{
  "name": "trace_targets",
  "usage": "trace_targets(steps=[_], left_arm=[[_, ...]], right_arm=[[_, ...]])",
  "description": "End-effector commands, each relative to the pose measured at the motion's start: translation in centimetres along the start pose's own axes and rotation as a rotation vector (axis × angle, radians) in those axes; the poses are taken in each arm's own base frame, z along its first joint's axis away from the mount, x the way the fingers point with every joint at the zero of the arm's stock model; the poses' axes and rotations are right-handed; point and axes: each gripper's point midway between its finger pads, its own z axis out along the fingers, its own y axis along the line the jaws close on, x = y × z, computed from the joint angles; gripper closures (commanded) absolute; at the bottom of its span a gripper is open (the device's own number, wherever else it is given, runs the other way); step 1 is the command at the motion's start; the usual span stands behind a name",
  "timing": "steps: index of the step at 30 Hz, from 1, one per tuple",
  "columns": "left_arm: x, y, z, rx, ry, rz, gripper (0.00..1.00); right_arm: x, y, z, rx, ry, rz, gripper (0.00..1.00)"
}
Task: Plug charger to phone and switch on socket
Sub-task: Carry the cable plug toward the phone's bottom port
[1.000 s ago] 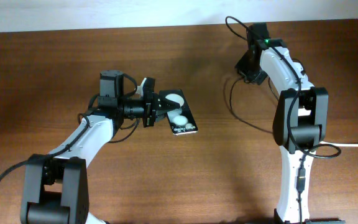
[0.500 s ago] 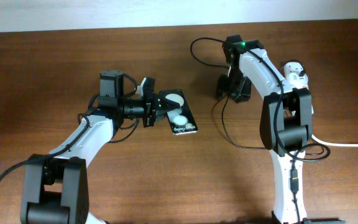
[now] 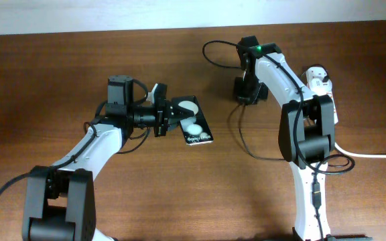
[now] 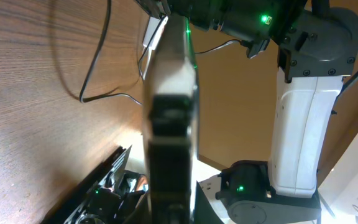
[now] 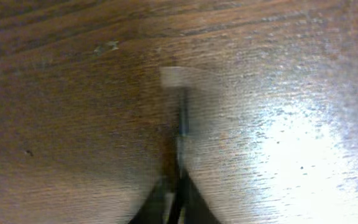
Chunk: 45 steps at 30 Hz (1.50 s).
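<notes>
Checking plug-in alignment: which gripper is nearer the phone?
Left. The left gripper is shut on the phone. The right gripper sits apart, off to the right and nearer the table's far edge, holding the charger.

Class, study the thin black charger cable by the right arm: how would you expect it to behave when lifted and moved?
Probably floppy: the charger lies in loose curves on the table, so it should trail and sag. Likely light, being so thin. Its end looks pinched in the right hand, so the tip may wobble.
</notes>
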Motion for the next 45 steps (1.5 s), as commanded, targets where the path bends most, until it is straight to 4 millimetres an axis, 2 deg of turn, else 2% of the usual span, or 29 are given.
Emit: trace_targets(steps=[1, 2, 3, 5, 7, 9, 11, 12, 14, 15, 17, 19, 22, 24, 26, 36, 40, 45], left_arm=[[0.5, -1.0, -0.2, 0.028, 0.035, 0.039, 1.00], [0.6, -1.1, -0.2, 0.033, 0.046, 0.067, 1.00], [0.9, -1.2, -0.3, 0.041, 0.057, 0.120, 1.00], [1.3, -1.4, -0.3, 0.054, 0.079, 0.145, 1.00], [1.2, -1.4, -0.3, 0.054, 0.078, 0.152, 1.00], [1.1, -1.8, -0.3, 0.063, 0.073, 0.189, 1.00], [1.0, -2.2, -0.3, 0.072, 0.069, 0.224, 1.00], [1.0, -2.3, -0.4, 0.075, 0.070, 0.232, 1.00], [0.9, -2.4, -0.4, 0.077, 0.069, 0.238, 1.00], [0.9, -2.5, -0.4, 0.080, 0.072, 0.226, 1.00], [1.0, -2.5, -0.4, 0.081, 0.072, 0.225, 1.00], [0.9, -2.5, -0.5, 0.081, 0.068, 0.225, 1.00], [-0.8, -2.5, -2.6, 0.092, 0.004, 0.214, 1.00], [-1.5, -2.5, -3.7, 0.098, -0.026, 0.210, 1.00], [-1.6, -3.3, -3.6, 0.112, -0.031, 0.284, 1.00], [-1.3, -3.4, -3.6, 0.120, -0.014, 0.290, 1.00], [-1.2, -3.4, -3.6, 0.123, -0.007, 0.290, 1.00], [-1.2, -3.4, -3.6, 0.124, -0.004, 0.290, 1.00]], right_arm=[[0.9, -0.1, 0.1, 0.014, 0.039, -0.006, 0.96], [1.4, -0.1, -1.7, 0.006, 0.051, -0.023, 0.96], [2.0, 0.6, -4.6, -0.045, 0.052, -0.084, 0.96], [4.1, 1.3, -12.2, -0.150, 0.000, -0.170, 0.96], [7.1, 1.5, -19.6, -0.250, -0.078, -0.212, 0.96], [12.0, 1.2, -27.4, -0.371, -0.180, -0.301, 0.96], [16.2, 0.2, -30.8, -0.389, -0.209, -0.339, 0.96], [17.6, 0.0, -31.6, -0.392, -0.215, -0.363, 0.96], [22.1, 1.0, -34.3, -0.434, -0.280, -0.480, 0.96], [25.6, 3.2, -33.6, -0.447, -0.239, -0.598, 0.96], [25.9, 3.9, -30.9, -0.384, -0.182, -0.550, 0.96], [26.4, 5.8, -27.6, -0.377, -0.134, -0.565, 0.96], [27.4, 7.9, -22.8, -0.371, -0.076, -0.552, 0.96], [27.4, 9.5, -21.0, -0.397, -0.097, -0.574, 0.96], [27.9, 10.7, -19.3, -0.404, -0.087, -0.575, 0.96], [27.3, 12.6, -18.6, -0.421, -0.114, -0.592, 0.96], [26.5, 12.2, -18.4, -0.382, -0.152, -0.584, 0.96], [26.4, 12.0, -18.3, -0.373, -0.154, -0.581, 0.96]])
